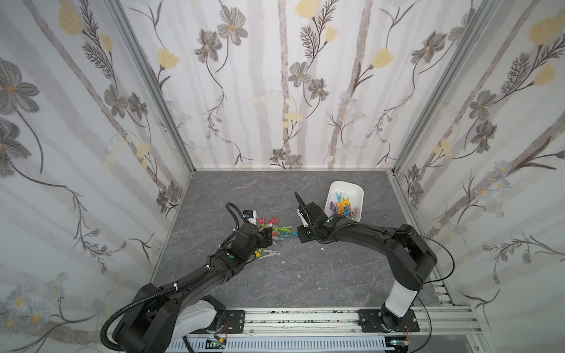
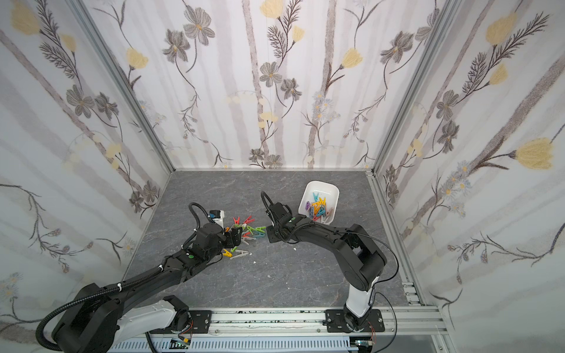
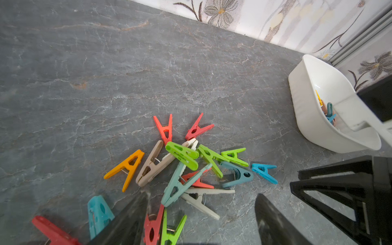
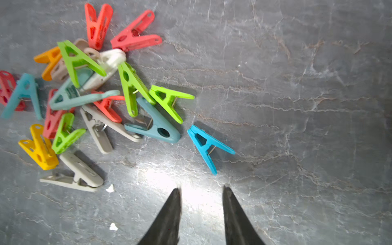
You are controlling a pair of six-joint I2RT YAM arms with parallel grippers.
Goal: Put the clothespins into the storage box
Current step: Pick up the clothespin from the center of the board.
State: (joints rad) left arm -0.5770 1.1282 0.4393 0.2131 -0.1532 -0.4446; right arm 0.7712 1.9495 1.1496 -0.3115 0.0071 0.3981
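A heap of coloured clothespins (image 1: 276, 230) (image 2: 250, 230) lies on the grey table left of centre. My left gripper (image 1: 270, 237) (image 3: 201, 194) hangs over its near side, open, with a grey clothespin (image 3: 201, 201) and others lying between its fingers on the table. To the right of the heap my right gripper (image 1: 301, 235) (image 4: 201, 187) is open, with only bare table between its fingers. A light-blue clothespin (image 4: 206, 146) lies alone just ahead of it. The white storage box (image 1: 345, 186) (image 2: 324, 185) (image 3: 307, 118) sits at the back right and holds several clothespins (image 1: 344, 207).
Small white specks (image 4: 110, 188) dot the table near the heap. The right arm's black gripper (image 3: 350, 186) stands close beside the heap in the left wrist view. Flowered walls enclose three sides. A metal rail (image 1: 305, 319) runs along the front edge.
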